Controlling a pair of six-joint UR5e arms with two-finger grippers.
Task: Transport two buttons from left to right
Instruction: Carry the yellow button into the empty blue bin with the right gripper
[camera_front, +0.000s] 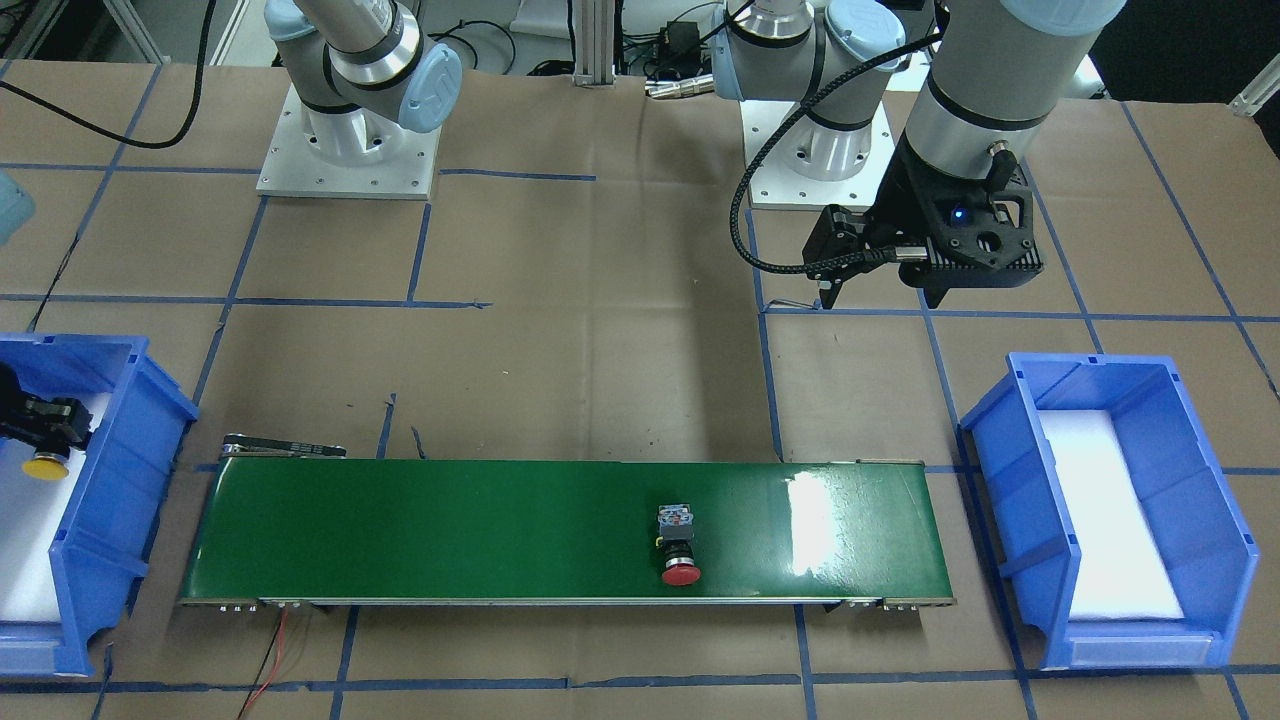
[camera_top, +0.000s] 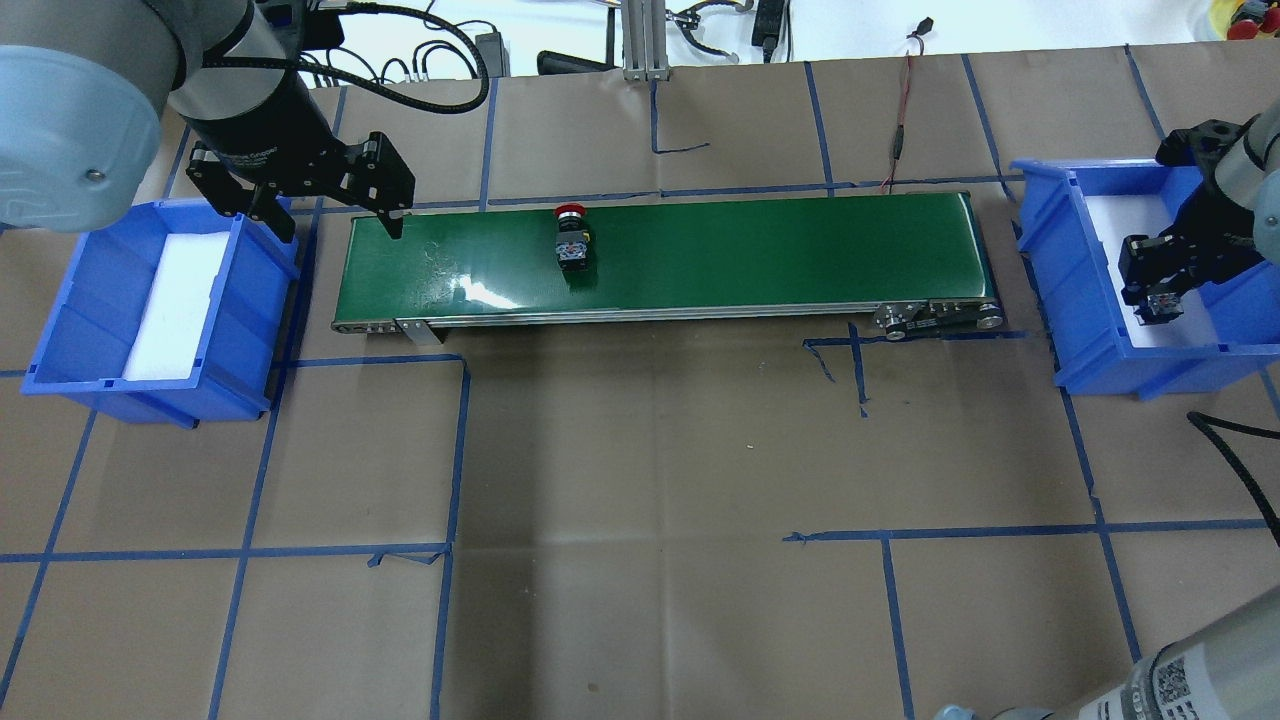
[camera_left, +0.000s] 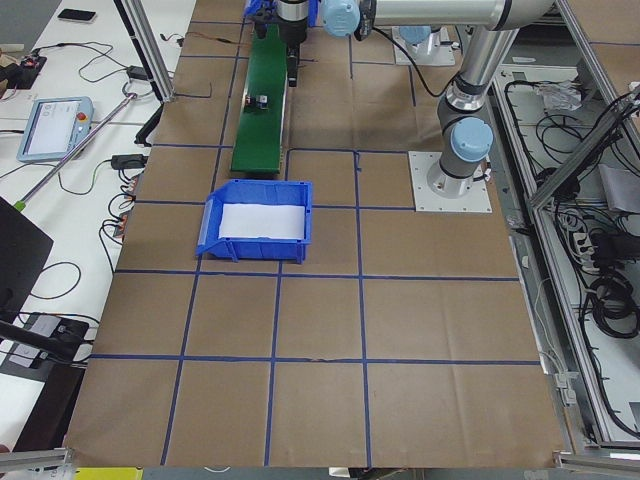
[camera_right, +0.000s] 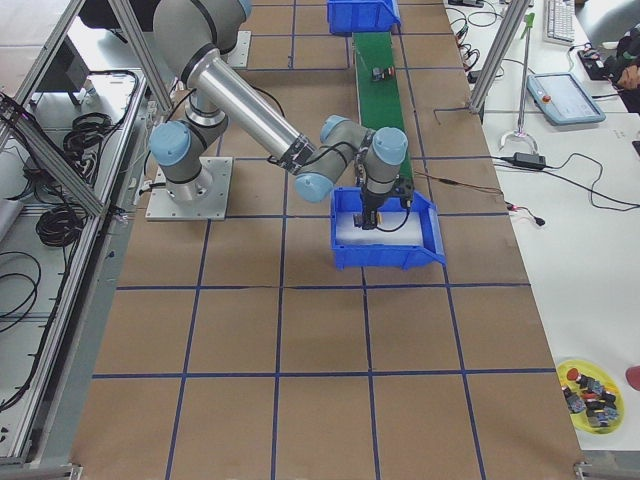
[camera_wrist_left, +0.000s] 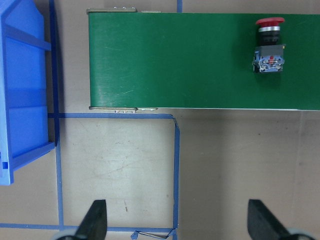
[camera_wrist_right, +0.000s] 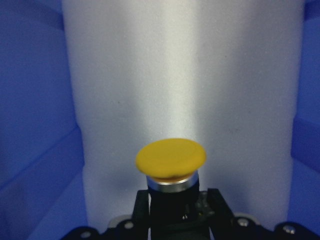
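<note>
A red-capped button (camera_front: 680, 546) (camera_top: 572, 238) (camera_wrist_left: 270, 46) lies on its side on the green conveyor belt (camera_top: 760, 250), toward the belt's left half in the overhead view. My left gripper (camera_top: 340, 228) (camera_wrist_left: 177, 225) hovers open and holds nothing, over the bare table off the belt's long side. Over the white foam of the right blue bin (camera_top: 1090, 300), my right gripper (camera_top: 1152, 292) (camera_wrist_right: 175, 212) is shut on the yellow-capped button (camera_wrist_right: 171, 159) (camera_front: 45, 465). I cannot tell whether that button touches the foam.
A second blue bin (camera_top: 70, 330) with white foam stands at the belt's left end, to the side of my left gripper. Brown paper with blue tape lines covers the table. Red and black wires (camera_top: 903, 120) run behind the belt's right part.
</note>
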